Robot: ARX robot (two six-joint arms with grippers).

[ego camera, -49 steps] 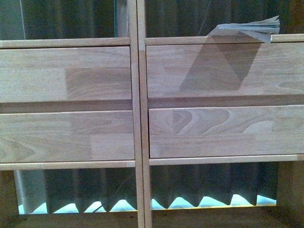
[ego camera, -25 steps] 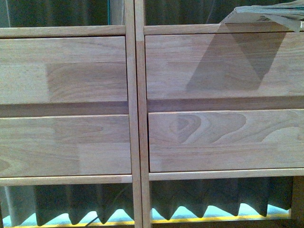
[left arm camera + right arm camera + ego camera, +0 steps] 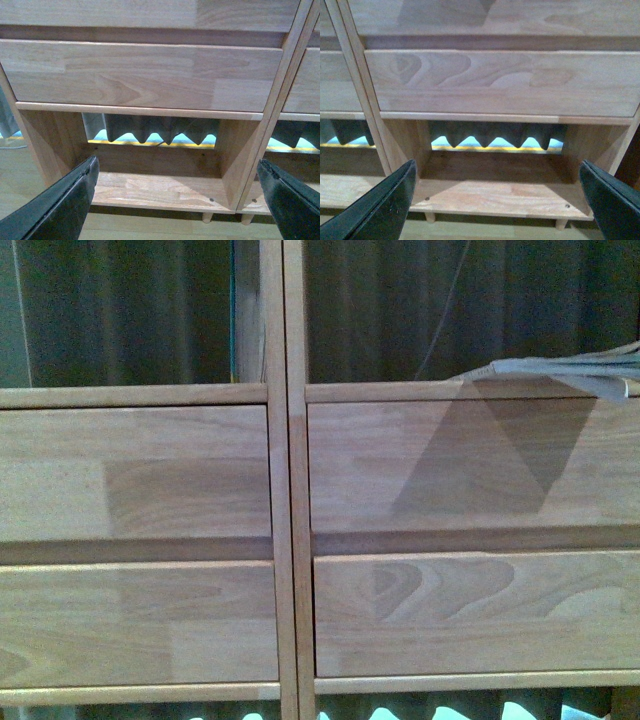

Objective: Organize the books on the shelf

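The light-wood shelf [image 3: 283,540] fills the front view, with four drawer fronts across its middle. A thin floppy book [image 3: 560,370] lies flat in the upper right compartment, its pages hanging over the ledge at the frame's right edge. A green edge [image 3: 233,330] shows upright in the upper left compartment, against the centre post; I cannot tell what it is. Neither arm shows in the front view. My left gripper [image 3: 177,200] is open and holds nothing, facing the shelf's [image 3: 150,75] bottom left compartment. My right gripper [image 3: 497,200] is open too, before the shelf's [image 3: 505,80] bottom right compartment.
A dark pleated curtain [image 3: 400,310] hangs behind the open compartments, with a bright strip [image 3: 150,140] at floor level. The shelf stands on short peg legs [image 3: 430,217] on a pale wooden floor [image 3: 150,230]. The bottom board [image 3: 505,197] carries nothing that I can see.
The front view has tilted up: drawer fronts and the book sit lower in frame, more of the upper compartments shows, and the lower ones have nearly left the picture.
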